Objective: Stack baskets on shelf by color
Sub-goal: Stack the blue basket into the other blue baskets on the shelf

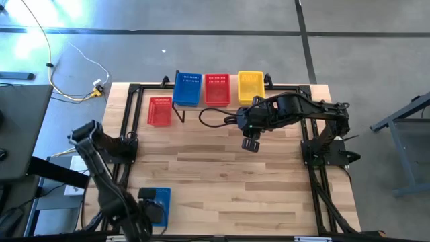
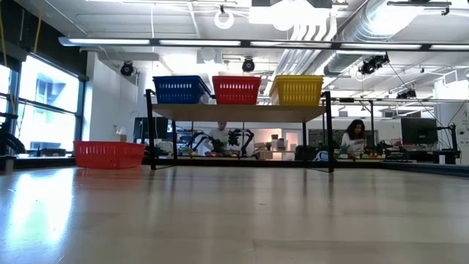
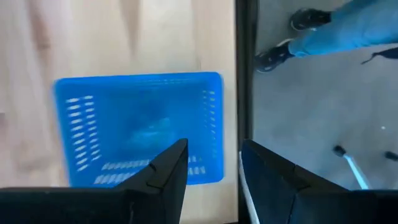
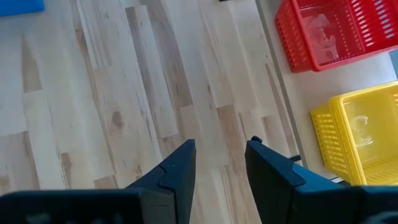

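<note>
Baskets sorted on the shelf, two still down on the bench.

Blue stack (image 1: 187, 88), red stack (image 1: 216, 88) and yellow stack (image 1: 250, 85) sit side by side on the shelf (image 2: 238, 112) at the far edge. A red basket (image 1: 160, 111) lies left of the shelf. The left claw (image 3: 211, 171), open, hovers over a blue basket (image 3: 140, 127) at the near-left edge; the right claw (image 4: 219, 163), open and empty, hangs before the shelf.

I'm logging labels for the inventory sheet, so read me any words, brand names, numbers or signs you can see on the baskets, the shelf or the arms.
None can be read.
Blue basket under the left gripper: mesh only, no print.
Red basket and yellow basket on the shelf: no lettering shows.
</note>
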`<action>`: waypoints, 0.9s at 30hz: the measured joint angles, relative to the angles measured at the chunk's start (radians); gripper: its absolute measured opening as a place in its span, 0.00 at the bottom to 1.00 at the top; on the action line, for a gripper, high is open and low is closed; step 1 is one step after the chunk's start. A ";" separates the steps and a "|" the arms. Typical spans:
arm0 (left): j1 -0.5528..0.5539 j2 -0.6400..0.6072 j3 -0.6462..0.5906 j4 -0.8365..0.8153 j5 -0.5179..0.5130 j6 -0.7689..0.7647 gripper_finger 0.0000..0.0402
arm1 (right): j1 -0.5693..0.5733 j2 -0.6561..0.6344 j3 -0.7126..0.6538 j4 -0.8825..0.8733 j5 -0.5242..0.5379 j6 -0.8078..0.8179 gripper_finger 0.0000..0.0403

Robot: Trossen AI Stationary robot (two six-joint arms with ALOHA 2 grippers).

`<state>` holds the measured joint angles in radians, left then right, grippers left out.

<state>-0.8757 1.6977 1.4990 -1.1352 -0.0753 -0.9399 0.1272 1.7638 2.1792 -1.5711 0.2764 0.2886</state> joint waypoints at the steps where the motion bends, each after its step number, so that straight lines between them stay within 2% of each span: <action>1: -0.002 0.016 0.000 0.018 0.008 0.001 0.35 | 0.000 0.000 0.000 0.000 0.000 0.000 0.31; 6: -0.010 0.093 0.000 0.092 0.032 0.011 0.35 | 0.000 0.000 0.000 0.000 0.000 -0.003 0.31; 15: -0.010 0.173 -0.004 0.097 0.046 0.010 0.35 | 0.000 0.000 0.000 0.000 0.001 -0.009 0.31; 27: -0.017 0.175 -0.179 0.301 0.123 -0.079 0.35 | 0.000 0.000 0.000 0.000 0.001 -0.009 0.31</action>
<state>-0.8925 1.8729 1.3197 -0.8345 0.0477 -1.0189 0.1272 1.7638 2.1792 -1.5711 0.2771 0.2798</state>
